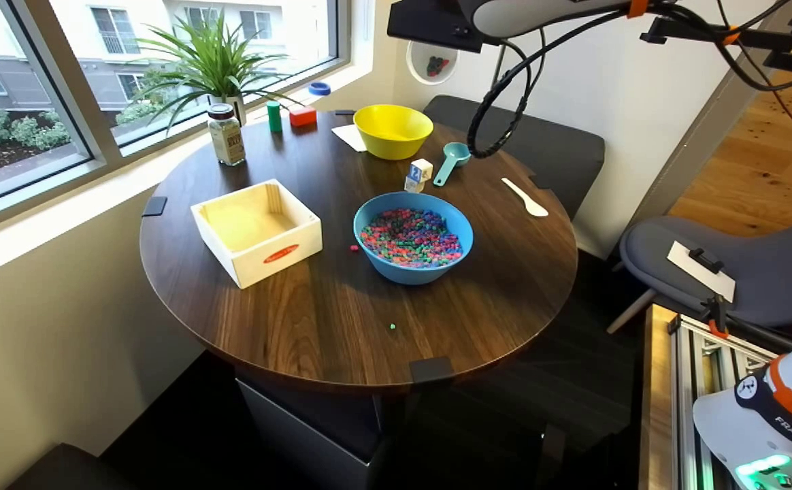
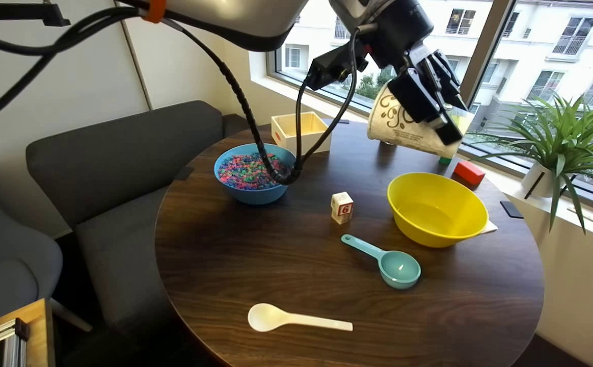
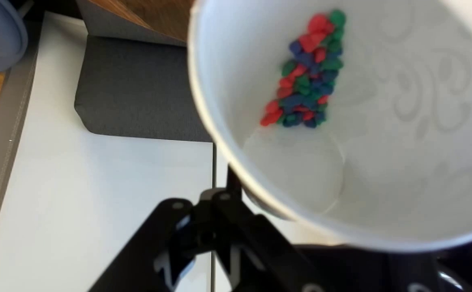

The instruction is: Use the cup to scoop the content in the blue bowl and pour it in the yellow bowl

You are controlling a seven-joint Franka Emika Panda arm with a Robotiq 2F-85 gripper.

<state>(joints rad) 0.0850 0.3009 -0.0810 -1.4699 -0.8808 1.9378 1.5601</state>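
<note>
My gripper (image 2: 453, 117) is shut on the wall of the white cup (image 2: 396, 122), which hangs high above the table, tipped nearly on its side. In an exterior view the mouth of the cup (image 1: 416, 64) faces the camera. A small pile of red, green and blue bits (image 3: 309, 77) lies against the inner wall in the wrist view. Below the cup stands the yellow bowl (image 2: 429, 230), bare yellow inside; whether the cup is directly over it I cannot tell. The blue bowl (image 1: 409, 274) holds a broad heap of the multicoloured content (image 1: 413, 238).
Between the bowls are small printed blocks (image 2: 342, 208). A light-blue scoop (image 2: 399, 267) and a white spoon (image 2: 296, 320) lie nearby. A wooden box (image 1: 277, 248) sits beside the blue bowl. Toward the window are a spice jar (image 1: 227, 139), a red block (image 1: 303, 116) and a plant (image 1: 222, 64).
</note>
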